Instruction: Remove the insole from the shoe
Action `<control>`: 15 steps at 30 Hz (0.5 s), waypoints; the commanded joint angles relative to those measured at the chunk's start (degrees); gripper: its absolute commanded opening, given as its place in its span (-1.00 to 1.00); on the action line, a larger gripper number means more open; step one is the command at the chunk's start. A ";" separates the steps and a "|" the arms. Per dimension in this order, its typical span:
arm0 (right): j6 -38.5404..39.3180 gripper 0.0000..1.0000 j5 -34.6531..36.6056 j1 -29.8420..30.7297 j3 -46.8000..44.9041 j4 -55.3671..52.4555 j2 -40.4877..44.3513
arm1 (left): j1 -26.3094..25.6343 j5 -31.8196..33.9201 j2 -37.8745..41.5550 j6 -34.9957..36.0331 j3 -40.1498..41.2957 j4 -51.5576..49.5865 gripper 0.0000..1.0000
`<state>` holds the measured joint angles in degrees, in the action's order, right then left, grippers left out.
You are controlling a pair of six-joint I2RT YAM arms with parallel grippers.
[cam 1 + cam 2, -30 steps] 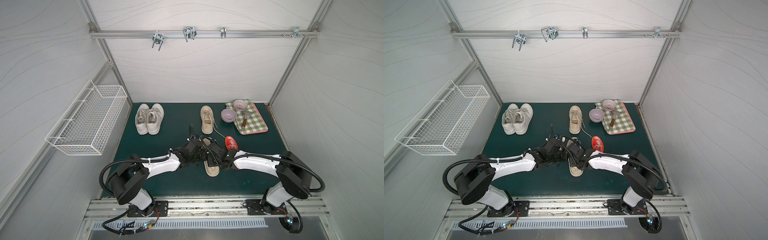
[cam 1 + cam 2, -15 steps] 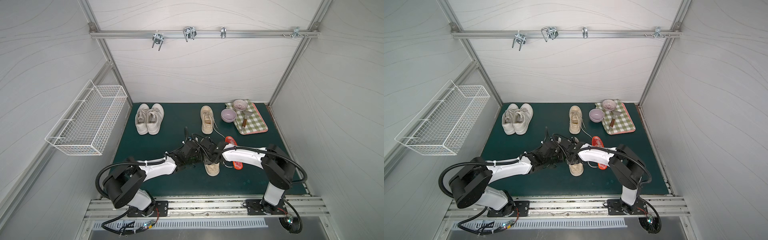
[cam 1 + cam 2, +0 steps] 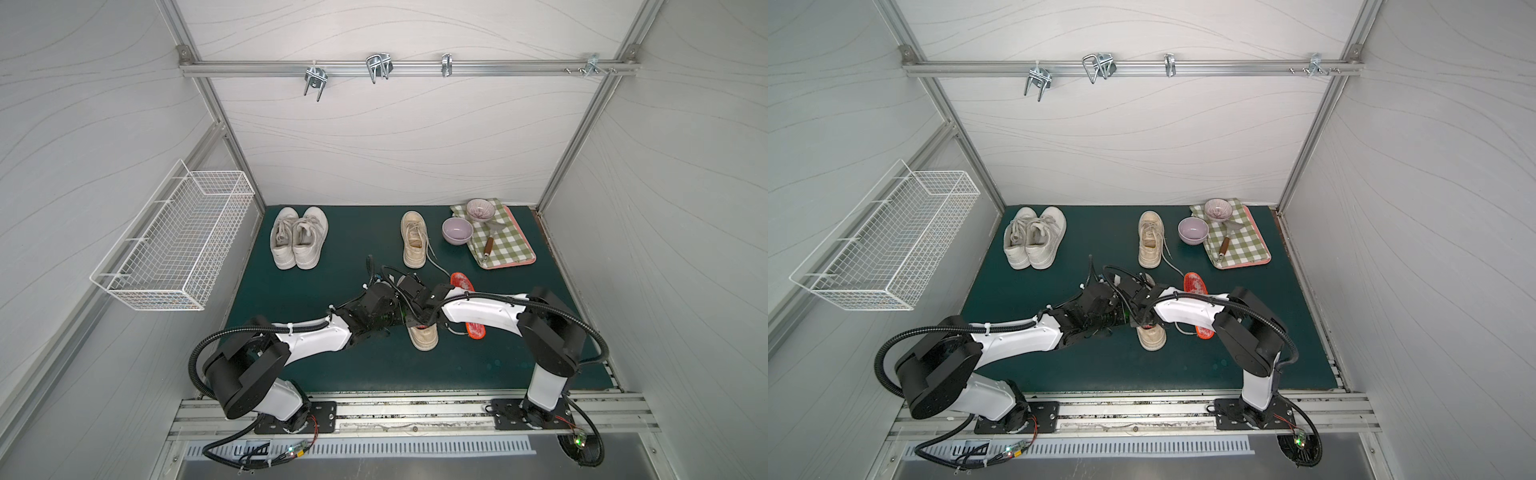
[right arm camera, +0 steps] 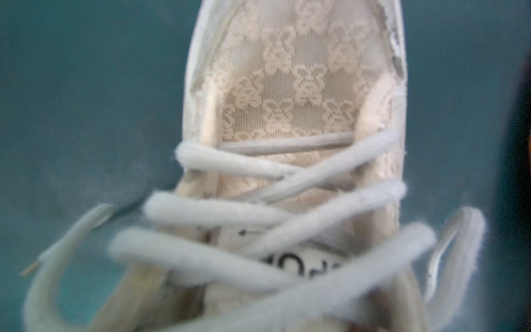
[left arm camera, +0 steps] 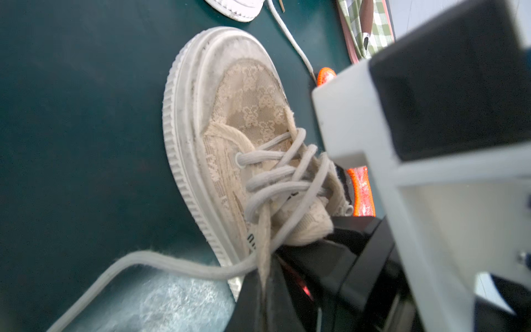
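If you check both top views, the shoe (image 3: 424, 340) (image 3: 1152, 338) sits about mid-desk on the green mat (image 3: 316, 365). Its long axis runs front to back, with the heel end pointing at the robot's base rail and the toe tucked under the two wrists. The left wrist cam shows it flat on its sole with loose lacing, and one lace (image 5: 149, 260) trails off onto the mat.

Left end effector (image 3: 405, 322) is clenched tight at the shoe's mouth, but I can't make out whether it's pinching collar, lace or nothing. Right end effector (image 3: 422, 318) hangs over the opening too, but its fingers are buried. Its own cam only gives a blurry close-up of laces and toe, so I can't tell if it's released or clamped.

A red-orange sliver (image 3: 421, 327) peeks out at the mouth, too small to call. Just beside the shoe on the robot's right lies an orange insole (image 3: 462, 280), flat on the mat and roughly parallel, with its middle hidden under the right forearm.

Room-wise, there's bare mat on the shoe's left and in front of the heel, right up to the desk edge. Farther back and well apart are a second beige shoe (image 3: 414, 239), a white sneaker pair (image 3: 299, 239), a lilac bowl (image 3: 457, 230) and a checked cloth (image 3: 513, 249).
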<state>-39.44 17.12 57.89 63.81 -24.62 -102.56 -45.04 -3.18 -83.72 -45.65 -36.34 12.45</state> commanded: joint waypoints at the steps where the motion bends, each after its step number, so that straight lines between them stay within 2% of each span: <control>1: -0.81 -0.88 -4.04 1.06 -4.44 2.16 -0.03 | -0.32 1.64 1.41 -0.20 -1.11 -1.94 -1.00; 4: -0.60 -0.98 -3.00 1.09 -6.43 3.32 4.24 | -0.32 3.49 1.04 0.44 -2.09 -5.04 -1.00; 8: 0.33 -1.00 -2.80 1.07 -8.98 5.95 9.47 | -0.32 3.34 -0.93 2.79 -4.46 -8.77 -1.00; 15: 0.59 -1.00 -3.33 1.03 -9.63 7.22 9.99 | -0.37 1.95 -2.67 4.05 -6.46 -10.24 -1.00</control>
<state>-39.13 14.92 58.48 54.54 -17.45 -93.67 -45.54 -2.00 -85.14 -43.00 -40.82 4.40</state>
